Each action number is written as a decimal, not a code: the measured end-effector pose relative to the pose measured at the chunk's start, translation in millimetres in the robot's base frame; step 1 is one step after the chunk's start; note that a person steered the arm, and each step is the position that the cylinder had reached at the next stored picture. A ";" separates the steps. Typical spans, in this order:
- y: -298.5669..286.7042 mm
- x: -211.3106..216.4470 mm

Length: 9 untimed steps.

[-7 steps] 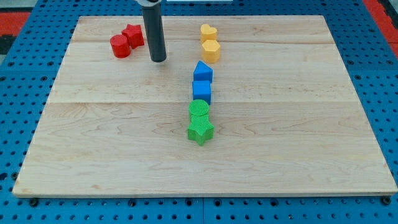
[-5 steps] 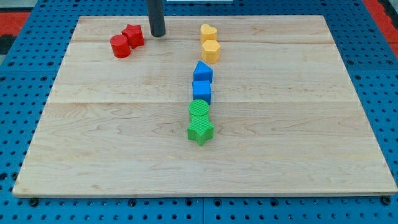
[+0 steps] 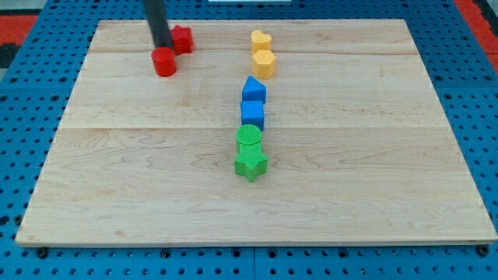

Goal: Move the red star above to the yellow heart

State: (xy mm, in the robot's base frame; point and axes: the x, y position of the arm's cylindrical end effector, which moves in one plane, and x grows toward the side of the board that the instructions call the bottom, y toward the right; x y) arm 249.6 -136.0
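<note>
The red star (image 3: 182, 38) lies near the view's top left, well left of the yellow heart (image 3: 261, 40). My tip (image 3: 162, 46) stands right against the star's left side and just above the red cylinder (image 3: 164, 62). The rod hides part of the star's left edge. The yellow heart sits at the top of a column of blocks in the board's middle.
Below the yellow heart run a yellow hexagon (image 3: 264, 63), a blue triangular block (image 3: 254, 89), a blue cube (image 3: 252, 114), a green cylinder (image 3: 249, 138) and a green star (image 3: 250, 165). The wooden board (image 3: 373, 155) lies on a blue pegboard.
My tip moved up, then left around to the red blocks' left side. The red star has shifted right and the red cylinder right and a little down.
</note>
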 end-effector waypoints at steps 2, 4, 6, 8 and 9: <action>11.7 -27.2; 70.5 -27.4; 115.4 -37.7; 119.3 -37.5; 90.7 -32.2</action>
